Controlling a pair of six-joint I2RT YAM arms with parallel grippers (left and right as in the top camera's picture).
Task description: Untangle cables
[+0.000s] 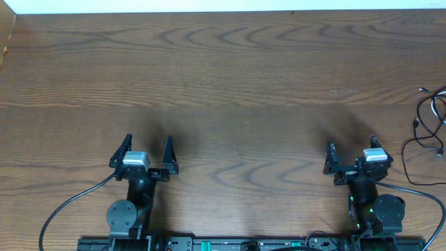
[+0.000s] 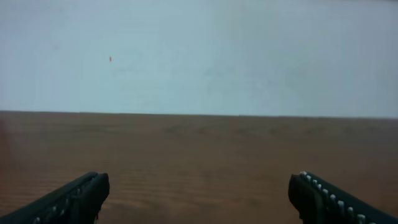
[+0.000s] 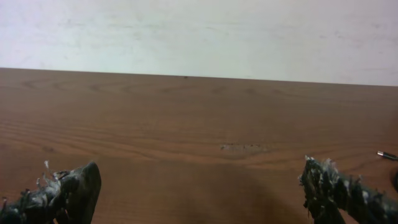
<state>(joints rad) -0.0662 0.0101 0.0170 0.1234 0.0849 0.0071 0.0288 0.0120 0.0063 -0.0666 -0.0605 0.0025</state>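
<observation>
Probably a lab bench, with a wood-grain table (image 1: 223, 70) and a plain white wall (image 2: 199, 50) behind.

counter (image 1: 230, 70): brown, wavy wood grain
cables (image 1: 426, 129): black and white
my fingers (image 2: 74, 200): black
wall (image 2: 249, 56): pale white

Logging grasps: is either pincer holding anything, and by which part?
Nothing is held: left pincer and right pincer are open and empty; the cables lie apart.

Black arms (image 1: 139, 192), white wrist blocks (image 1: 136, 160), ribbed jaws, black cables (image 1: 64, 207)
</observation>
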